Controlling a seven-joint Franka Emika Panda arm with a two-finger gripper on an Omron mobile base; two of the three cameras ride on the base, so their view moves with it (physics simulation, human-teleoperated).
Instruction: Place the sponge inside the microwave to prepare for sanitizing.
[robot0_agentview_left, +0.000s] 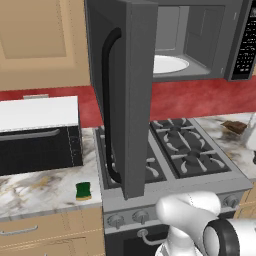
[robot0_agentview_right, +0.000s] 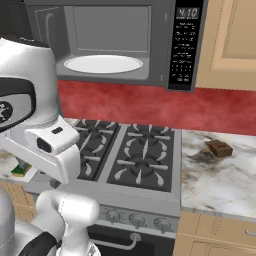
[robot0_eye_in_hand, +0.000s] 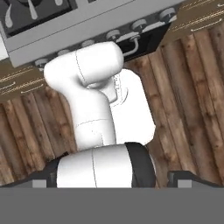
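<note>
Currently small green-topped yellow sponge (robot0_agentview_left: 83, 190) on marble worktop (robot0_agentview_left: 35, 192): probably light, soft; pinch short sides. Gripper state: cannot tell.

We see the microwave (robot0_agentview_right: 110, 40) standing open above the stove (robot0_agentview_right: 135, 160), its white round plate (robot0_agentview_right: 103, 63) bare inside and its button panel (robot0_agentview_right: 184, 47) at the right reading 4:10; below it runs a red backsplash (robot0_agentview_right: 150, 107); the burners sit dark on the grey stove, knobs along its front edge; on the marbled worktop (robot0_agentview_right: 220, 180) to the right lies a small brown object (robot0_agentview_right: 219, 148); at far left the sponge (robot0_agentview_right: 21, 169) peeks out past our white arm (robot0_agentview_right: 35, 110).
</note>
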